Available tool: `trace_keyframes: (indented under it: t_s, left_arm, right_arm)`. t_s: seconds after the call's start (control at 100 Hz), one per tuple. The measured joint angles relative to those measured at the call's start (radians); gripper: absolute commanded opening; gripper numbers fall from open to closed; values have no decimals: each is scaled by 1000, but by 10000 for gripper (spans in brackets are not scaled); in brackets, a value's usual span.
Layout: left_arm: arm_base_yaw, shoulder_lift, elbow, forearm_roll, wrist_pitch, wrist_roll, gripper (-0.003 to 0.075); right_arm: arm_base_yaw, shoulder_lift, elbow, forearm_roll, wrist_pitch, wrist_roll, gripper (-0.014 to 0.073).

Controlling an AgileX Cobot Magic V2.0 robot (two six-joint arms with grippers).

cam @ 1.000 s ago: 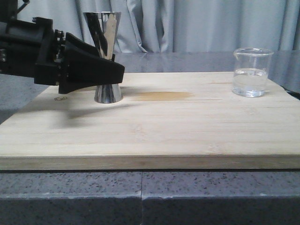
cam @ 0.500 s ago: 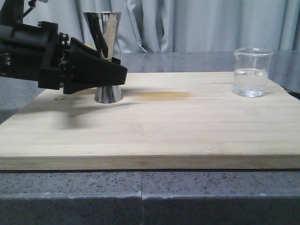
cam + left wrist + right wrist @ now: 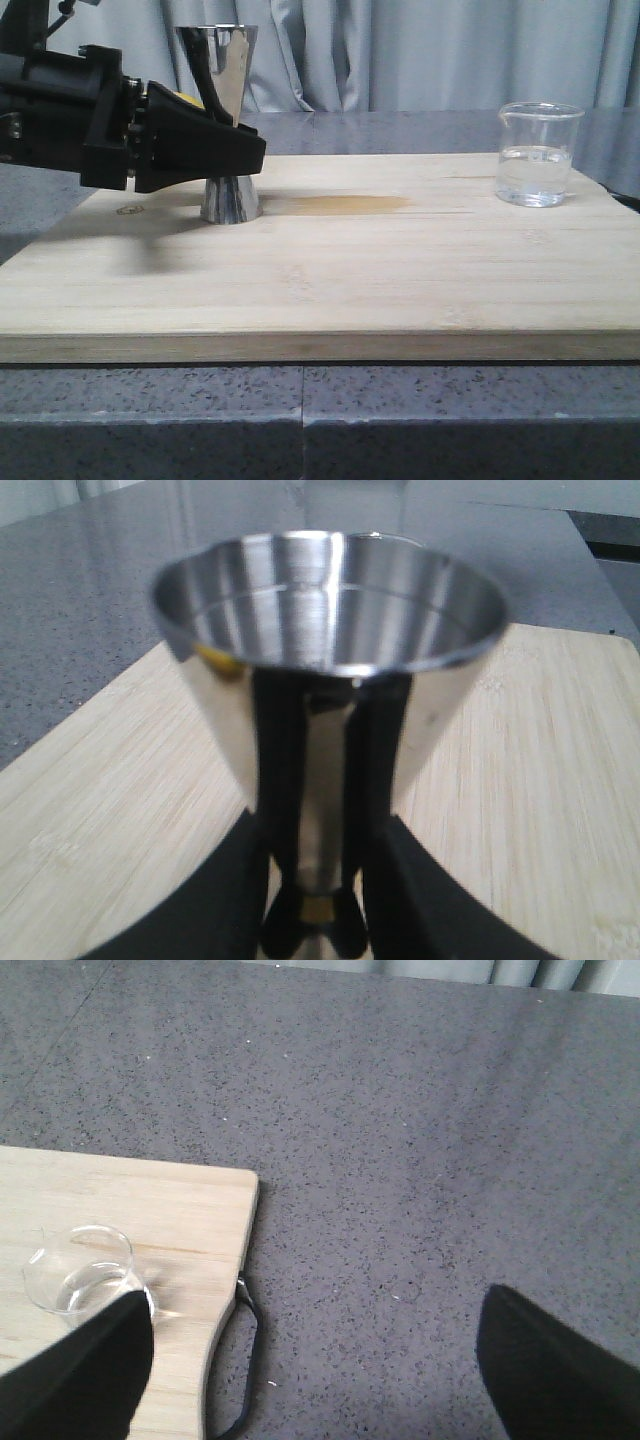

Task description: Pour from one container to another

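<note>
The jigger (image 3: 224, 120) stands upright on the board (image 3: 330, 270), its long axis vertical, wide mouth opening straight up and its flared foot resting on the wood. In the left wrist view the jigger (image 3: 325, 680) fills the picture, its rim open toward the camera and the bowl's inside looks empty and dry. A thin gold band shows at its narrow waist, right between the black fingers (image 3: 215, 900).

The left gripper (image 3: 235, 155) reaches in level from the side, its arm running roughly parallel to the board and held just above it. Its two fingers flank the jigger's waist, one on each side, and look pressed against it, so the left gripper is clenched on the jigger. The jigger's foot still looks to be on the board.

The beaker (image 3: 539, 153) stands upright well away from the left gripper, near the board's far corner on the opposite side, its pour lip turned toward the jigger. Clear liquid fills a bit under half of it.

In the right wrist view the right gripper (image 3: 315, 1360) hangs high over the grey desk (image 3: 420, 1140), fingers spread wide apart and holding nothing. The beaker (image 3: 85, 1275) sits just beyond one fingertip, on the board's corner, beside a dark cord lying on the desk.
</note>
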Motion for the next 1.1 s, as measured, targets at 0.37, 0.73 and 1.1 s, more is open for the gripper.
trace_keyframes:
  t_s: [0.37, 0.73, 1.1]
  left_arm:
    - [0, 0, 0, -6, 5, 0, 17]
    - [0, 0, 0, -9, 7, 0, -18]
    - [0, -16, 0, -4, 0, 1, -19]
  right_arm:
    - [0, 0, 0, 0, -1, 0, 605]
    - [0, 0, 8, 0, -22, 0, 605]
    - [0, 0, 96, 5, -92, 0, 605]
